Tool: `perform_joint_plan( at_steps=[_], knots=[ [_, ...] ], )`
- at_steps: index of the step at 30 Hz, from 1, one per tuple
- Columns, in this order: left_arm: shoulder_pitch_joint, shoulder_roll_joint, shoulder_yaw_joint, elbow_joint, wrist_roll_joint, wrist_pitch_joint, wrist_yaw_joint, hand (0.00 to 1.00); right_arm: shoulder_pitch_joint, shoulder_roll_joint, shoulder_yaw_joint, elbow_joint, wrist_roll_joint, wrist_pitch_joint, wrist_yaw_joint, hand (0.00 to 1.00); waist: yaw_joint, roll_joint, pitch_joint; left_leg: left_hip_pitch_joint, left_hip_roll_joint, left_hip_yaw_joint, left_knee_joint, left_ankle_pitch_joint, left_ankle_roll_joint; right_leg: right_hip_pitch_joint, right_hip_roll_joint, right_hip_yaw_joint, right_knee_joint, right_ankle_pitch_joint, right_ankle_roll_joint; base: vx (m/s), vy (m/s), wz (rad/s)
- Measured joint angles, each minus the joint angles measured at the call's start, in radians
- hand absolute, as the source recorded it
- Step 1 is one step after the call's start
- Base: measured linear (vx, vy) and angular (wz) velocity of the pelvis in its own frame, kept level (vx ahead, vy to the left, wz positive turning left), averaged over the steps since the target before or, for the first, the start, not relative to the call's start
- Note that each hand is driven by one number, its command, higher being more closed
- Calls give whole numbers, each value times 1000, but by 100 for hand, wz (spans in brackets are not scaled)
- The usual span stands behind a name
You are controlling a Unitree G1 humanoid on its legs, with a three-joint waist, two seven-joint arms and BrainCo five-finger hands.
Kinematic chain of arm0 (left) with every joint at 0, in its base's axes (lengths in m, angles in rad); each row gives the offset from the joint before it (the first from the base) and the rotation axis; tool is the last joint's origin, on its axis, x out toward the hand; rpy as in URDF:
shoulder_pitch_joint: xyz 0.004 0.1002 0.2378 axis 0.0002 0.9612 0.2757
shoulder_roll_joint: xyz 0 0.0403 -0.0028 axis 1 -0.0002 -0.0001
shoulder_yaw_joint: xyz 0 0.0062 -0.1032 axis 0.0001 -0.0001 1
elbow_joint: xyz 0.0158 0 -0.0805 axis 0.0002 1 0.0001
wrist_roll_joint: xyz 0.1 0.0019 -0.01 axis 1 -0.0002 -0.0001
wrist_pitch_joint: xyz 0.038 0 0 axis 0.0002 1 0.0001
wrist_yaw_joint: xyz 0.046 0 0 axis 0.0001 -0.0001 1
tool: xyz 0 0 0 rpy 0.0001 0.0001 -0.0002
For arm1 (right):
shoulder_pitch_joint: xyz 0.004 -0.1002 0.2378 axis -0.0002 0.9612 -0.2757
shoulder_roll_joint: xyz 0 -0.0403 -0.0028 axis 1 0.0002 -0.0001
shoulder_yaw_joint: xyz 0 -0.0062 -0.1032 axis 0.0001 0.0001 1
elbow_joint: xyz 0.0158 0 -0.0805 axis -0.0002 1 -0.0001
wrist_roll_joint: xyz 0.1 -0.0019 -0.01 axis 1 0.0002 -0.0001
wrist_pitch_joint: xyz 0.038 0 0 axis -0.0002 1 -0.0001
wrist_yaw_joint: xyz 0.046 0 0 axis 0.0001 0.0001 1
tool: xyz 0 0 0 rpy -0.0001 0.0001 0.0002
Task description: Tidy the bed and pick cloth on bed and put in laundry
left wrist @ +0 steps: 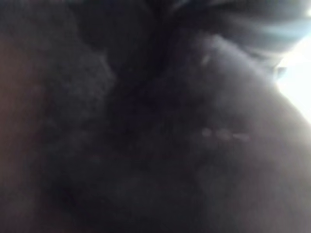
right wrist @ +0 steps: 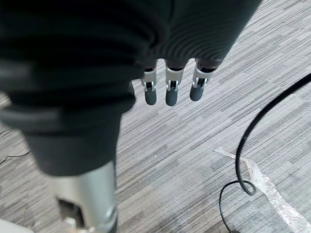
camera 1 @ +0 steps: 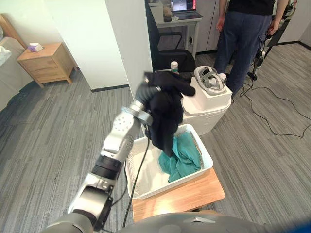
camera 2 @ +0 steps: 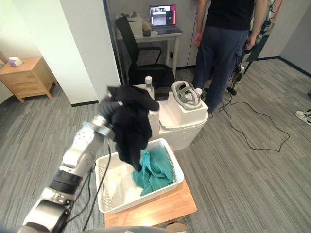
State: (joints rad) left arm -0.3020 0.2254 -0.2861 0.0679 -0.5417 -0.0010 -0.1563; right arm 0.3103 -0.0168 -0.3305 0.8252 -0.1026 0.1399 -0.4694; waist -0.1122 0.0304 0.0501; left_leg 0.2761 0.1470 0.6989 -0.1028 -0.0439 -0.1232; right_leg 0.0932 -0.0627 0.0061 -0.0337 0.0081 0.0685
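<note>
A black cloth [camera 1: 163, 116] hangs draped over my left hand [camera 1: 142, 93], held up above the white laundry basket [camera 1: 207, 160]. The cloth's lower end dangles into the basket, just over a teal cloth [camera 1: 183, 156] that lies inside it. The left hand's fingers are buried under the black cloth [left wrist: 146, 136]. The basket sits on a small wooden table [camera 1: 187, 196]. My right hand [right wrist: 167, 92] hangs low over the grey plank floor, its fingers straight and holding nothing.
Behind the basket stands a white rounded unit [camera 1: 209, 104] with a headset on top. A person [camera 1: 245, 34] stands by a desk [camera 2: 155, 34] and a black office chair [camera 1: 167, 53]. A white pillar [camera 1: 129, 39], a wooden nightstand [camera 1: 46, 60] and clear plastic wrap [right wrist: 272, 194] are nearby.
</note>
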Motion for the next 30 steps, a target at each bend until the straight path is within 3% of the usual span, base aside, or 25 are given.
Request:
perform_joint_plan(
  at_steps=[6, 10, 14, 18, 23, 24, 30],
  knots=[
    [106, -91, -84, 108, 90, 45, 15, 100, 2, 12, 34, 17, 0, 0, -3, 0, -5, -5, 7, -10, -4, 0, 0, 0, 0, -13, -3, 1, 5, -1, 1, -39, -17, 0],
    [171, -114, -112, 177, 103, 97, 85, 100, 4, 13, 54, 17, 0, -1, -5, 0, -10, -3, 18, -7, -5, 3, 3, 0, 1, -14, -4, -1, 11, -1, 1, -26, -11, -2],
    [215, -117, -118, 275, 198, 106, 191, 100, 11, 7, 85, 17, 0, -3, -5, 0, -16, -5, 19, -6, -5, 5, 5, 1, 1, -15, -4, -1, 11, -1, 1, -50, -18, -1],
    [215, -103, -57, 391, 262, 104, 319, 100, 17, -5, 129, 13, 0, -3, -5, 0, -28, -8, 21, -14, -5, 5, 2, 1, 2, -22, -5, -3, 9, -2, 2, -41, -11, 0],
    [167, -68, 43, 513, 339, 101, 398, 100, 13, -23, 171, 11, 0, 2, -1, 0, -42, -9, 34, -40, -5, 6, 3, 1, 2, -58, -4, -2, 7, -2, 3, -32, -15, -5],
    [150, -54, 63, 533, 349, 98, 407, 0, 5, -27, 181, 11, 0, 7, 3, 0, -46, -11, 41, -51, -6, 6, 5, 7, 3, -68, -4, -2, 8, 3, 5, 22, -27, -6],
    [113, -21, 115, 565, 378, 94, 449, 0, -12, -44, 195, 9, 0, 5, 31, 0, -64, 8, 77, -49, -5, 7, 6, 8, 4, -72, 0, 0, 13, 6, 5, 16, -16, -4]
  ],
)
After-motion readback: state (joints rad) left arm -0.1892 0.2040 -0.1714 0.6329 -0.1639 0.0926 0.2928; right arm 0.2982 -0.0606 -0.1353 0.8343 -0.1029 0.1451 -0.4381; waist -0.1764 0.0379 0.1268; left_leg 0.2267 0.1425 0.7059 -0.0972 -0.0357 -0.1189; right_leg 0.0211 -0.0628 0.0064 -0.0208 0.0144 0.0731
